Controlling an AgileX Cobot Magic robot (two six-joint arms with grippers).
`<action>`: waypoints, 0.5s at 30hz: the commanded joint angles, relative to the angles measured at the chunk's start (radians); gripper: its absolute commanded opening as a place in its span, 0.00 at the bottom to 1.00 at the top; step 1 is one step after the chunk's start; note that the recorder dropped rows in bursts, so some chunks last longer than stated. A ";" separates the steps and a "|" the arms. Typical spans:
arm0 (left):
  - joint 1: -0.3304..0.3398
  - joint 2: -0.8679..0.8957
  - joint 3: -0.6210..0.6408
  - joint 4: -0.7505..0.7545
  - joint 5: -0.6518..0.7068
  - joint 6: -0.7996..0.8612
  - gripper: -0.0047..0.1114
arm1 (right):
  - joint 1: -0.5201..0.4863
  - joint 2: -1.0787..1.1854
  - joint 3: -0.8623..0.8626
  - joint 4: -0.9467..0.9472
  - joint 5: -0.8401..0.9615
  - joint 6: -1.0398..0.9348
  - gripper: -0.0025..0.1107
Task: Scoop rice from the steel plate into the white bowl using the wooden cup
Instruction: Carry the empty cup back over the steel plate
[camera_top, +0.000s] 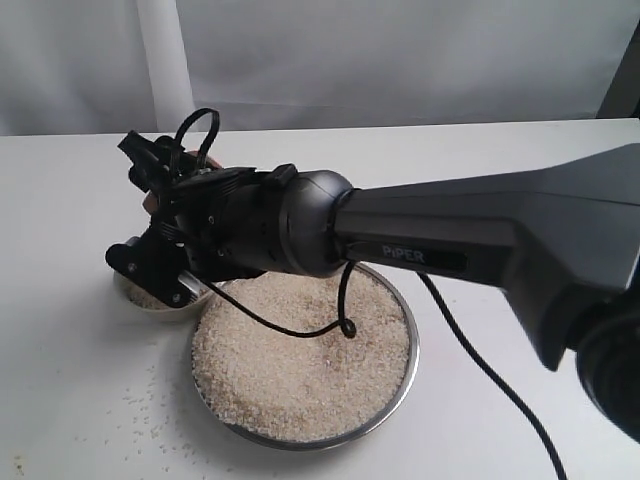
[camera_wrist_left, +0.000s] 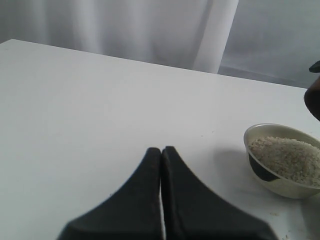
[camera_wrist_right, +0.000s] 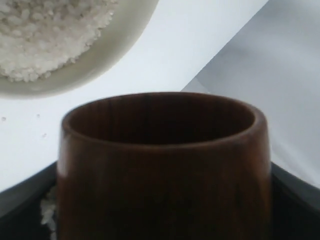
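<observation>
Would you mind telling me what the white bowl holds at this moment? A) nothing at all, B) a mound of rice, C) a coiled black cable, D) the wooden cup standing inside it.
B: in the left wrist view the white bowl has a mound of rice heaped inside it, with no cup or cable in it.

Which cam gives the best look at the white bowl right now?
Left wrist view: the bowl sits almost whole and unblocked, with the rice heaped inside. Exterior view: the right gripper covers most of it, leaving only a lower edge. Right wrist view: just part of its rim and rice, past the cup.
</observation>
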 joint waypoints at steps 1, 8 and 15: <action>-0.006 0.000 -0.004 -0.006 -0.006 -0.001 0.04 | 0.005 -0.012 -0.012 -0.006 0.079 0.162 0.02; -0.006 0.000 -0.004 -0.006 -0.006 -0.001 0.04 | 0.012 -0.113 -0.012 0.078 0.263 0.470 0.02; -0.006 0.000 -0.004 -0.006 -0.006 -0.001 0.04 | 0.010 -0.299 0.110 0.134 0.303 0.470 0.02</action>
